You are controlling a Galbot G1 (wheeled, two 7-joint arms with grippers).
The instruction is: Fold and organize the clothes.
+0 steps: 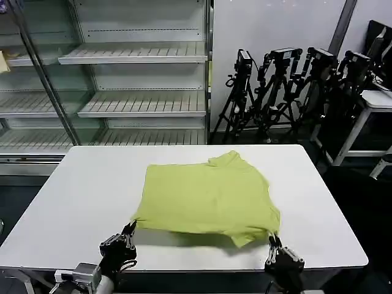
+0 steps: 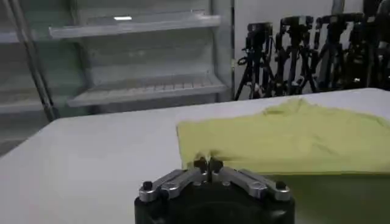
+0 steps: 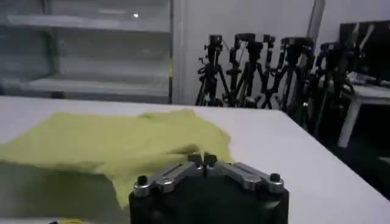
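I have the left gripper (image 1: 130,230) and right gripper (image 1: 273,241) each pinched on a near corner of the T-shirt (image 1: 205,196), mid-table (image 1: 79,202); I'd lift both evenly, keeping the hem taut; then carry it straight forward.

No readable text anywhere on the scene.
The lime T-shirt (image 1: 208,199) is plain with no print, and the white table (image 1: 73,202), the shelving (image 1: 135,55) behind it and the tripods (image 1: 288,86) offer no legible label, brand or number.
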